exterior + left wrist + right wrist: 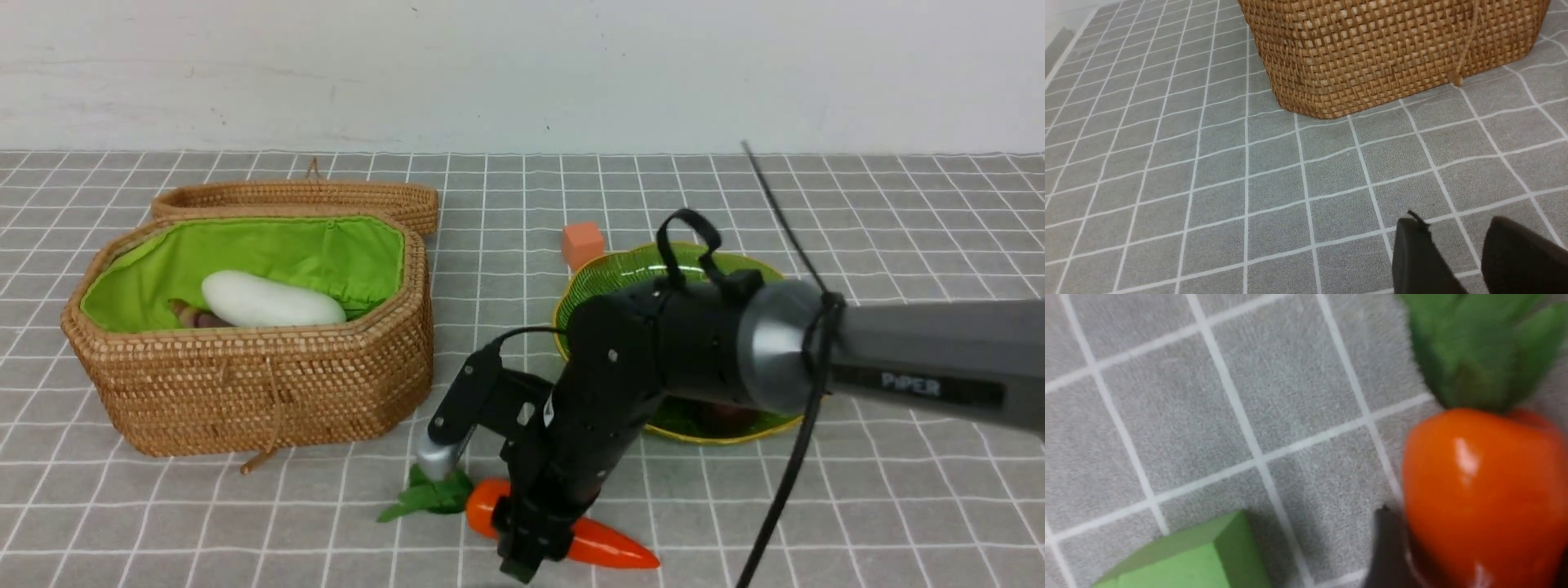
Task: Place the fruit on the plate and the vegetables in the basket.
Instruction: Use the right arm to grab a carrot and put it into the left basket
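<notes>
The orange carrot [611, 545] with green leaves [429, 496] lies on the mat near the front edge. My right gripper [531, 549] reaches down over its thick end. In the right wrist view the carrot [1482, 490] fills the space between the jaws of the right gripper [1474, 539], one dark finger [1386, 547] pressed against its side. The white radish [269, 302] and the purple stalk [192, 314] lie inside the basket [269, 384]. A dark plum [727, 418] shows on the green plate [620, 273], which the arm mostly hides. My left gripper [1453, 224] hovers open and empty over the mat near the basket [1392, 49].
A small orange cube [583, 242] stands just behind the plate. A green block [1188, 559] sits on the mat close to the carrot. The basket's woven lid [302, 200] lies open behind it. My right arm [898, 359] stretches across the plate.
</notes>
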